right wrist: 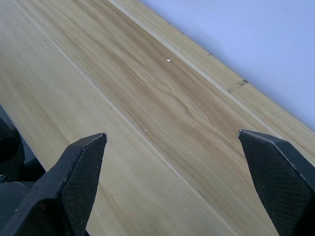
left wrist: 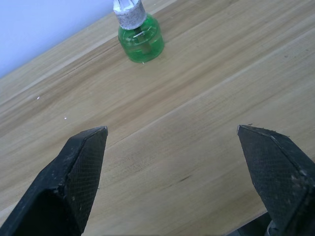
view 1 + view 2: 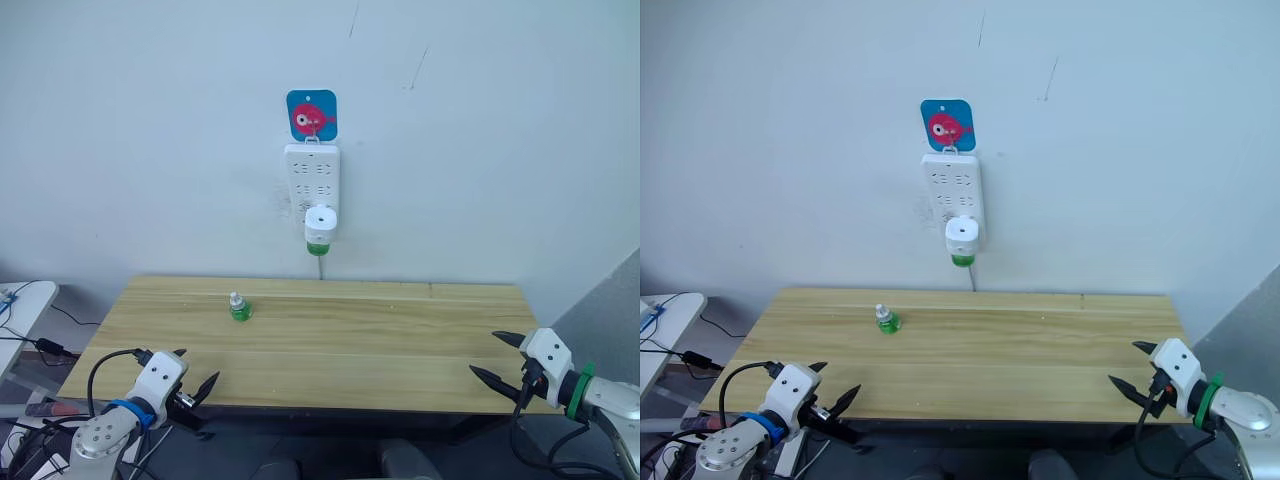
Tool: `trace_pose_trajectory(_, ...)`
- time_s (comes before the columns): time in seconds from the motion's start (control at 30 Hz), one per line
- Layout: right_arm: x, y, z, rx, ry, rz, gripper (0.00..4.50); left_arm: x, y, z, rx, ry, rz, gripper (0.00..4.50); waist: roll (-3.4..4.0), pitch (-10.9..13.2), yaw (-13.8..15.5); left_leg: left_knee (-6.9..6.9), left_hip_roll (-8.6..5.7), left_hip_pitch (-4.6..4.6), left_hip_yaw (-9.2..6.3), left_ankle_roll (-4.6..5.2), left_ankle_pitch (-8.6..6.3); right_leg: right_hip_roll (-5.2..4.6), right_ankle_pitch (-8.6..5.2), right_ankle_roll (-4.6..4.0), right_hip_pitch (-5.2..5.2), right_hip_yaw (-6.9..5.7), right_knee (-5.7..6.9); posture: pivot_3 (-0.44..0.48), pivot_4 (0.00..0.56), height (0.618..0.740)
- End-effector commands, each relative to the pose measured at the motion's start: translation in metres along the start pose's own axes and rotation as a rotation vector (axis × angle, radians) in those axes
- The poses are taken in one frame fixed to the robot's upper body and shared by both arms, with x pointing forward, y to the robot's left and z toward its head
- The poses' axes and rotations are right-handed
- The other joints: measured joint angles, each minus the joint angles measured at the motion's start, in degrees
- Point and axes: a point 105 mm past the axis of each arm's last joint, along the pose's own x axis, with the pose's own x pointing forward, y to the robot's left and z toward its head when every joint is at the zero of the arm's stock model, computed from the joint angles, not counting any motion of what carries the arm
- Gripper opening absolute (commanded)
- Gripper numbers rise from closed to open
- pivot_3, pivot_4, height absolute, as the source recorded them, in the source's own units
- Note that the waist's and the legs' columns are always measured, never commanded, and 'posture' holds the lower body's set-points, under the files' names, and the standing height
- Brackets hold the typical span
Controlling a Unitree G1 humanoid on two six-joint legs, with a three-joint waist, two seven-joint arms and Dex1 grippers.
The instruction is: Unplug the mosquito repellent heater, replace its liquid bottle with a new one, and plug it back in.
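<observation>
A wooden table (image 3: 400,340) carries the new one (image 3: 239,307), a tiny green bottle with a white cap, upright near its far edge, left of centre. On the wall above, the mosquito repellent heater (image 3: 320,226), white and rounded, sits plugged into the power strip (image 3: 312,180), its liquid bottle (image 3: 317,247) showing green beneath. The left gripper (image 3: 194,373) and right gripper (image 3: 491,358) hover spread at the near corners.

table: light wood (image 3: 400,350), against wall
power strip: white (image 3: 311,180), hangs on wall
sticker: blue, pink fish (image 3: 311,114), above power strip
cables: far left (image 3: 40,345)
</observation>
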Motion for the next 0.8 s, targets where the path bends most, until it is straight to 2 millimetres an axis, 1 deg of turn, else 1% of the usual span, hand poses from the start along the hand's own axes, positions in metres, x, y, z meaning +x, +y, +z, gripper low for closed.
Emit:
trace_pose_trajectory(0.03,-0.005,-0.008,0.008,-0.037,-0.02,-0.024,4.48,0.0,0.005,0.006,0.005,-0.022,0.008,4.5,0.0,0.0,0.0,0.0,0.0,0.0,0.0,0.0,0.0,0.0,0.0,0.0,0.0,0.0,0.0,-0.027,0.046,0.74)
trace_pose_trajectory(0.23,-0.005,-0.007,0.008,-0.034,-0.018,-0.021,4.48,0.0,0.004,0.006,-0.013,-0.006,-0.004,4.5,0.0,0.0,0.0,0.0,0.0,0.0,0.0,0.0,0.0,0.0,0.0,0.0,0.0,0.0,0.0,-0.027,0.046,0.74)
trace_pose_trajectory(0.47,-0.006,-0.007,0.008,-0.036,-0.018,-0.019,4.48,-0.001,0.005,0.011,-0.025,-0.028,-0.021,4.5,0.0,0.0,0.0,0.0,0.0,0.0,0.0,0.0,0.0,0.0,0.0,0.0,0.0,0.0,0.0,-0.028,0.046,0.74)
trace_pose_trajectory(0.67,-0.007,-0.008,0.006,-0.04,-0.01,-0.016,4.48,-0.001,0.003,0.021,0.009,-0.082,-0.059,4.5,0.0,0.0,-0.01,0.0,0.0,0.0,0.0,0.0,0.0,0.0,0.0,0.0,0.0,0.0,0.0,-0.031,0.048,0.74)
trace_pose_trajectory(0.8,-0.007,-0.008,0.005,-0.041,-0.008,-0.014,4.48,-0.004,0.006,0.027,-0.023,-0.11,-0.06,4.5,0.0,0.0,-0.01,0.0,0.0,0.0,0.0,0.0,0.0,0.0,0.0,0.0,0.0,0.0,0.0,-0.03,0.049,0.74)
